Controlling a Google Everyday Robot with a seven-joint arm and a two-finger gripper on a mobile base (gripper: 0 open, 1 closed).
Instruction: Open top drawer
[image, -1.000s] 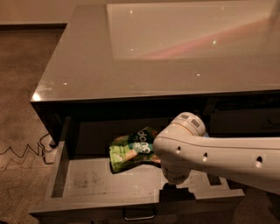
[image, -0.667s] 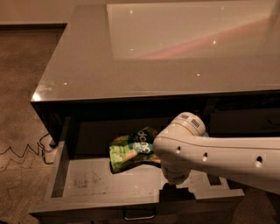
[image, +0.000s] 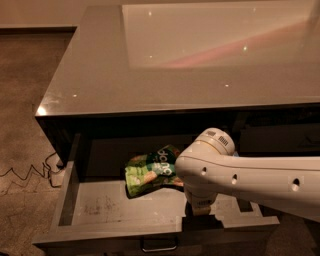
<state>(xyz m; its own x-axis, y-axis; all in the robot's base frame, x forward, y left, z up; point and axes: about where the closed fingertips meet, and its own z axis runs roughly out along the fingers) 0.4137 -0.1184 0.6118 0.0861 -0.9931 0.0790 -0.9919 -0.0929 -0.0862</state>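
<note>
The top drawer (image: 120, 212) stands pulled out from under the glossy grey counter top (image: 150, 75). Its pale grey scuffed floor shows. Its small metal loop handle (image: 159, 245) is at the centre of the dark front, at the bottom edge of the view. My white arm (image: 250, 177) reaches in from the right over the drawer. My gripper (image: 201, 210) points down at the drawer's front right part, mostly hidden under the wrist. A green snack bag (image: 150, 170) lies inside the drawer at the back, just left of my arm.
A black cable (image: 30, 172) runs over the speckled floor to the left of the cabinet. A second dark drawer column (image: 280, 132) lies to the right, behind my arm.
</note>
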